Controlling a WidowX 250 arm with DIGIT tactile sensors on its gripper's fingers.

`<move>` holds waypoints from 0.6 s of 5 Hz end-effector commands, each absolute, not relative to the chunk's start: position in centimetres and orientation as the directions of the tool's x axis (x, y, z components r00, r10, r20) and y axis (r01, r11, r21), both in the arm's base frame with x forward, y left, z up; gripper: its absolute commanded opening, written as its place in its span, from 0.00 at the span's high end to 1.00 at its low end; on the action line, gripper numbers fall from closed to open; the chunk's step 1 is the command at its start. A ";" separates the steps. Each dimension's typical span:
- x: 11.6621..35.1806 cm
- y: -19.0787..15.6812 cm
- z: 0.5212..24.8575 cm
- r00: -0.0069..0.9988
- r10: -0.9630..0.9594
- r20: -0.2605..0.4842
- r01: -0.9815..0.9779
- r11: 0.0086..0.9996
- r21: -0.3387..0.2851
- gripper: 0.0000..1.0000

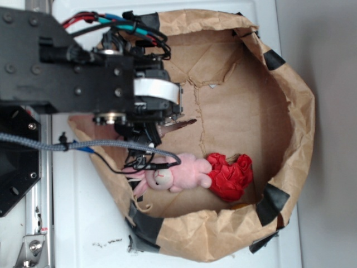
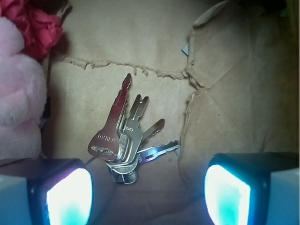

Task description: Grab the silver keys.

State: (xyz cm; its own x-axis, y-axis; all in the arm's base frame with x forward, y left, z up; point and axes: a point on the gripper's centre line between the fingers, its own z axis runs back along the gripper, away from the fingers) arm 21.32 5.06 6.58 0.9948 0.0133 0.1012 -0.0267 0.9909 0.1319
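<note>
Silver keys (image 2: 126,140) (ring end shadowed)

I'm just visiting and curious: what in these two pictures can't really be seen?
- Silver keys: exterior view shows only one blade tip; the arm covers the rest.
- Pincer: wrist view's bottom edge cuts off its fingers; exterior view hides it behind the arm.
- Pink plush bunny: left edge crops it in the wrist view.
- Key engraving: too blurred to read.

Exterior: keys (image 1: 181,124) mostly hidden under arm, one blade tip showing. Bunny (image 1: 177,174) partly behind cable. Wrist: bunny cut by left edge; end effector (image 2: 147,190) fingers cropped at bottom.
</note>
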 end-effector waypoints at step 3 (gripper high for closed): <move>22.2 6.4 8.4 0.986 0.132 0.106 -0.135 0.991 0.017 0.00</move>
State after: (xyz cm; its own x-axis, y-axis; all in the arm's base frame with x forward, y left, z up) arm 21.93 5.50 7.59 0.9907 0.1139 0.0742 -0.1151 0.9933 0.0121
